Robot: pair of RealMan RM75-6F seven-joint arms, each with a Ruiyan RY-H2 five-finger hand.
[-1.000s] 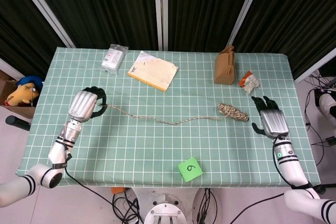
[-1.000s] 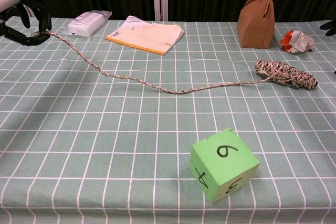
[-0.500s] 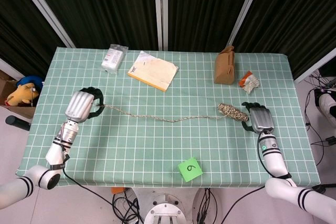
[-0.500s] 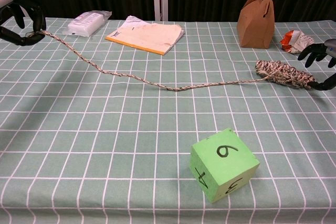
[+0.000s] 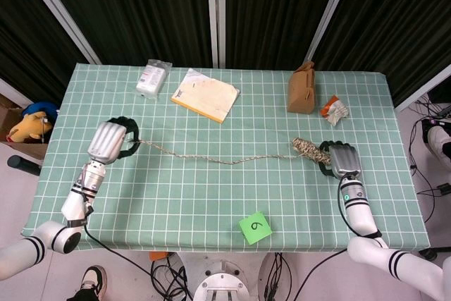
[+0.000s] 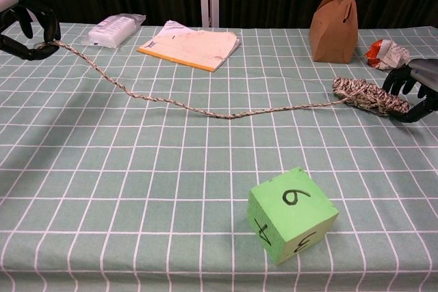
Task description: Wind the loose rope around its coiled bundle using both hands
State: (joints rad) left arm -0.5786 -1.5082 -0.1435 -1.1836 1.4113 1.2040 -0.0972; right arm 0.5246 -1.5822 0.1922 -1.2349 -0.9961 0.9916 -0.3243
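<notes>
The coiled rope bundle (image 5: 309,149) (image 6: 367,95) lies at the table's right side. Its loose rope (image 5: 225,161) (image 6: 219,114) trails left across the green checked cloth. My left hand (image 5: 111,140) (image 6: 24,21) pinches the rope's free end between thumb and finger, a little above the cloth. My right hand (image 5: 342,159) (image 6: 413,88) sits at the bundle's right end, fingers behind it and thumb in front, closed around that end. The hand hides the end in the head view.
A green cube marked 6 (image 5: 255,228) (image 6: 291,213) stands near the front edge. At the back are a brown paper bag (image 5: 301,88) (image 6: 334,24), a crumpled wrapper (image 5: 335,109) (image 6: 384,54), a yellow-edged booklet (image 5: 205,94) (image 6: 190,46) and a white packet (image 5: 153,78) (image 6: 115,29).
My right hand has moved left from beside the bundle onto its right end and closed around it. The left hand drew slightly left, and the rope lies a little straighter.
</notes>
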